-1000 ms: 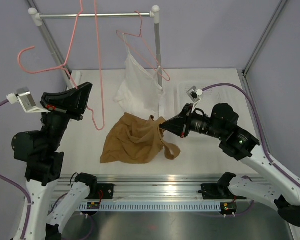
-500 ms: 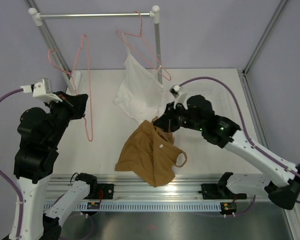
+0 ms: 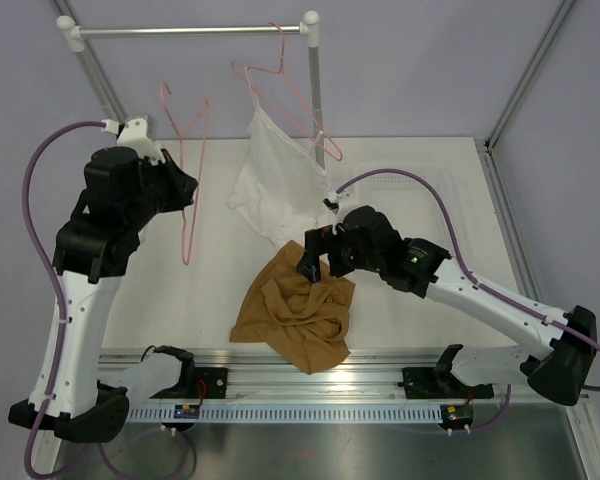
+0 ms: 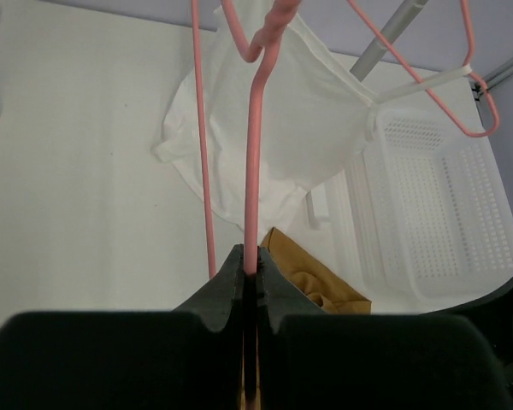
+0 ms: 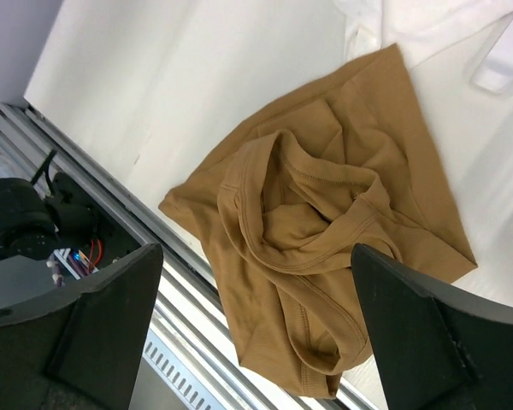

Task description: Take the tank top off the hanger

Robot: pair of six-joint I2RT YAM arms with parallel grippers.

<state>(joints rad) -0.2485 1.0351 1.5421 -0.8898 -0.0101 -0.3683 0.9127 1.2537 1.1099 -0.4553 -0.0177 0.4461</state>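
Tank top [image 3: 295, 318], tan: off its support, crumpled on the white table [image 3: 215, 290], near corner at the front edge. Right gripper [image 5: 256, 248]: poised well above the fabric, fingers spread wide, holding nothing. Hanger [image 4: 250, 154], pink wire, bare: held in the air to the left, well apart from the tank top, pinched in the clenched left gripper [image 4: 250, 258]. White garment [image 3: 280, 175]: on a second pink hanger [image 3: 280, 95] from the grey rail [image 3: 190, 31], hem beside the tank top. White basket [image 4: 445, 222]: on the table, right.
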